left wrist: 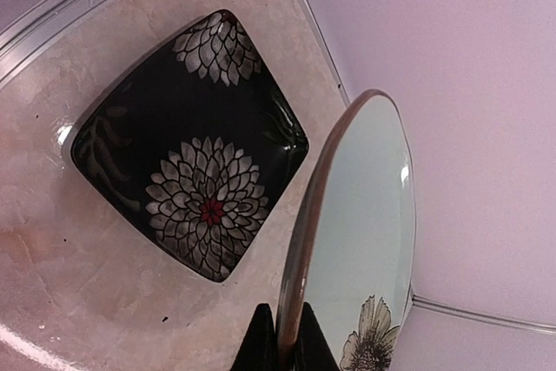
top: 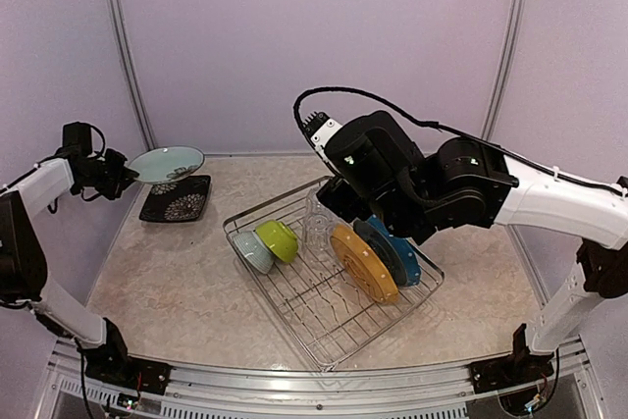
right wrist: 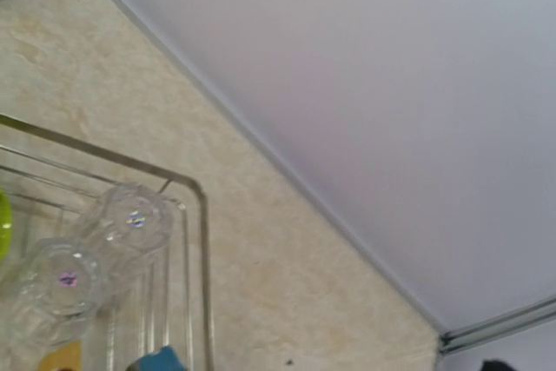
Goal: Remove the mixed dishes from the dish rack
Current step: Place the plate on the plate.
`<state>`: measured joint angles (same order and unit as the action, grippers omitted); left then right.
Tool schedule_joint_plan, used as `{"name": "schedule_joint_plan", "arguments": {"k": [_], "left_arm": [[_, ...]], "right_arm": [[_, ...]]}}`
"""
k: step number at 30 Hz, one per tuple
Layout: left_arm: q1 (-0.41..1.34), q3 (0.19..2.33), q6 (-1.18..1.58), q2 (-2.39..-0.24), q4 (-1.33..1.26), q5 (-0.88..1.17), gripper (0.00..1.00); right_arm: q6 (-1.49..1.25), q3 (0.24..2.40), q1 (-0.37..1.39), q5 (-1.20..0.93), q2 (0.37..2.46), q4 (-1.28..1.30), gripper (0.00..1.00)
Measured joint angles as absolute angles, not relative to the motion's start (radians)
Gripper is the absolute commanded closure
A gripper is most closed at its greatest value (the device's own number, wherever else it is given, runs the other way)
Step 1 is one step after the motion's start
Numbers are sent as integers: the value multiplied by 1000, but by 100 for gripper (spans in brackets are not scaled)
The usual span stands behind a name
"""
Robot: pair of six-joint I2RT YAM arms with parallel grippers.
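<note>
L arm, far-left corner of the worktop: the left gripper (left wrist: 282, 349) is clamped on the rim of the pale teal plate (left wrist: 356, 241), which hangs in the air above the black square plate (left wrist: 187, 180), not touching it. The black plate lies flat on the worktop. It's a thin edge pinch w/ the rest of the plate cantilevered out, so the plate could pivot or slip out. Let go from up there and it would prob. land hard on the black plate and chip both.

Mid-worktop, the dish rack (top: 275, 299) sits skewed, holding the lime bowl (top: 278, 239), pale-blue bowl (top: 253, 252), orange plate (top: 363, 262) and blue plate (top: 397, 254). The right gripper (top: 336, 201), jaws spread wide w/ nothing in them, hovers over the rack's far corner by the two clear glasses (right wrist: 95, 258). These lie side by side and look slick, and a descent slightly off-centre could knock one into the other or against the wire wall. The orange plate leans close by, so a wide swing could tip it.
</note>
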<state>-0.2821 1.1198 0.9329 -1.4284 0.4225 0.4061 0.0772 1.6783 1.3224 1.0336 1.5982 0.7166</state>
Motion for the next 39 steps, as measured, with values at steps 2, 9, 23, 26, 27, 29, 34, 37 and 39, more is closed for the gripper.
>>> {"name": "schedule_joint_plan", "arguments": {"k": [2, 9, 23, 26, 27, 29, 34, 37, 39], "left_arm": [[-288, 1120, 925, -1447, 402, 398, 100], [-311, 1121, 900, -1571, 331, 380, 100], [-313, 1131, 883, -1737, 228, 336, 100], [-313, 1136, 881, -1774, 212, 336, 100], [-313, 1138, 881, -1785, 208, 336, 100], [-313, 1145, 881, -1808, 207, 337, 100], [-308, 1162, 880, -1849, 186, 341, 100], [-302, 1173, 881, -1860, 180, 340, 93], [-300, 1190, 882, -1874, 181, 342, 86]], "right_arm": [[19, 1680, 1316, 1008, 1586, 750, 1], [-115, 1682, 1275, 915, 1535, 818, 1], [-255, 1628, 1213, 749, 1362, 824, 1], [-274, 1619, 1205, 720, 1345, 823, 1], [-281, 1619, 1200, 711, 1343, 823, 1], [-294, 1619, 1192, 691, 1343, 824, 1], [-321, 1619, 1176, 654, 1343, 826, 1], [-331, 1619, 1171, 632, 1343, 831, 1], [-335, 1619, 1164, 620, 1343, 838, 1]]}}
